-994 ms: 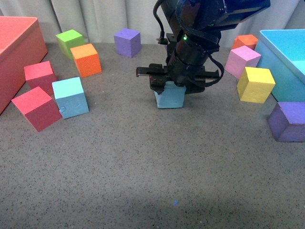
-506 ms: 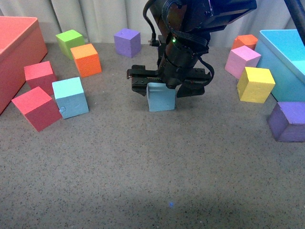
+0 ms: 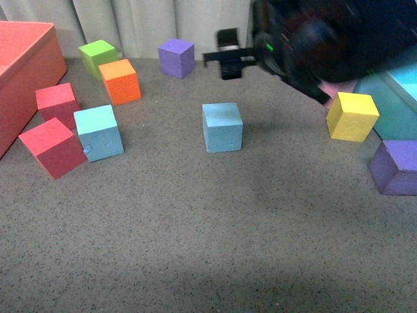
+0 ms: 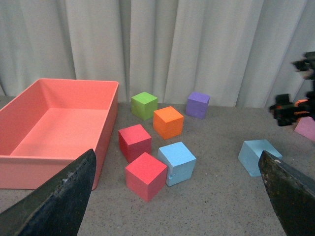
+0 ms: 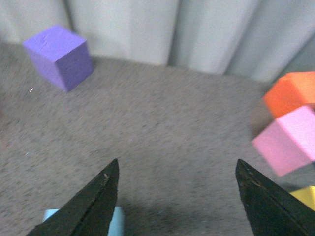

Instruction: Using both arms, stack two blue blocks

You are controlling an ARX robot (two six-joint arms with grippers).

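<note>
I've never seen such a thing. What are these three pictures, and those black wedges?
This is a two-armed robot at a grey table. One picture comes from a camera on its body; the blurred black shape is its right arm. The other two come from wrist cameras: the wedges are the open fingers of the left gripper and the right gripper. Neither holds anything. Foam cubes lie about, among them the middle blue block and the left blue block, plus a red bin.
</note>
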